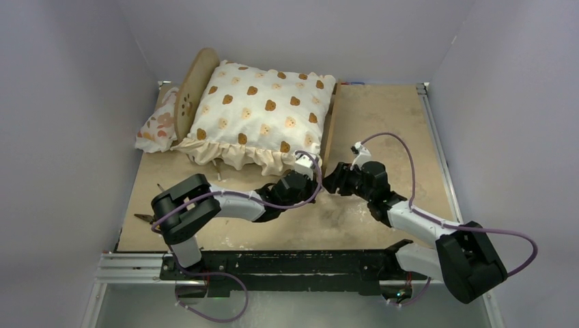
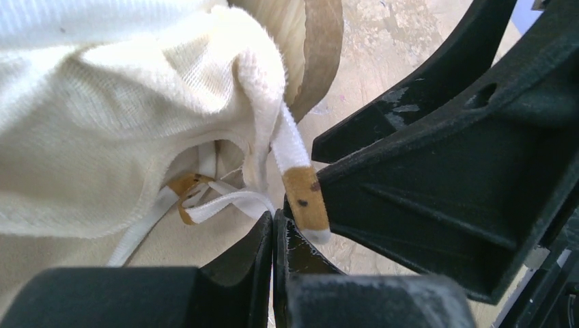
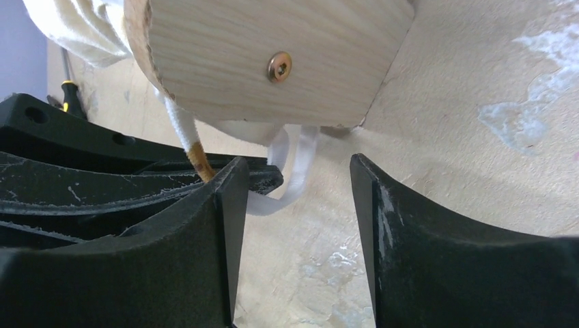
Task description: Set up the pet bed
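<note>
Pet bed (image 1: 194, 80) sits at the far left of the table (image 1: 389, 123), with the bear-print cushion (image 1: 263, 109) lying on it. Left gripper (image 2: 274, 229) has its jaws pressed together beside a white tie (image 2: 292, 147) under the cushion's corner; whether it pinches the tie is unclear. Right gripper (image 3: 298, 167) has its jaws apart, just beside the bed's wooden foot corner.

A robotics lab cell: 2 arms (image 1: 225, 205) bolted to a scuffed table (image 1: 389, 123) between plain white walls (image 1: 61, 102).

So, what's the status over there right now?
Left fingers shut at a white tie, grip unclear. Right fingers open beside them. Cushion lies on pet bed; small pillow outside, behind headboard.
</note>
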`<control>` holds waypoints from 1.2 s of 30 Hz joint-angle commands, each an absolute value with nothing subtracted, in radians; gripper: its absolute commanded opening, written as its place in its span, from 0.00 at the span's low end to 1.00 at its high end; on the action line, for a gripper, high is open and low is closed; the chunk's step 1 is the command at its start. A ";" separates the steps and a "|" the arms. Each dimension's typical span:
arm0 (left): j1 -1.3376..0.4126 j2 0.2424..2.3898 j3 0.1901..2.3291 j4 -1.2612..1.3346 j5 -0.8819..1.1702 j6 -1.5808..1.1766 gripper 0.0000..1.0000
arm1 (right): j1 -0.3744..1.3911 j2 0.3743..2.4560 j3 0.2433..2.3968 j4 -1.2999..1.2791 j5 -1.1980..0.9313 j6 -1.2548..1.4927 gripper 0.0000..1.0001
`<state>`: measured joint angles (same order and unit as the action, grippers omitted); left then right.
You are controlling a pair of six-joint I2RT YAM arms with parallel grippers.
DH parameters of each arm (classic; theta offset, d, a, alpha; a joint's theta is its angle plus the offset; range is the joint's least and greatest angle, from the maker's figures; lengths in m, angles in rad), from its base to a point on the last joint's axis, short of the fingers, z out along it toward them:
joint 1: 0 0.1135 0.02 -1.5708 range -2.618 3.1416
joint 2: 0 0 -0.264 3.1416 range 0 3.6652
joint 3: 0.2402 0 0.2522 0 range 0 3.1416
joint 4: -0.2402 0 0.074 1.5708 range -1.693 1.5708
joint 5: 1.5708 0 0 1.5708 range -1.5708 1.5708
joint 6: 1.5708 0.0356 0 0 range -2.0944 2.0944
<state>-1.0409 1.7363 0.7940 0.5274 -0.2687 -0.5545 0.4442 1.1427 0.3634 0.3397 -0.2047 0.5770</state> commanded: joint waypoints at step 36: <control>-1.037 1.807 0.628 1.107 -0.018 -0.290 0.03 | 0.423 1.241 0.293 0.524 -0.444 0.803 0.20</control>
<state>-1.0412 1.7992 0.5819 1.0657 -0.0185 -0.3527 0.4225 1.2243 0.2951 0.5053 -0.3847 0.8211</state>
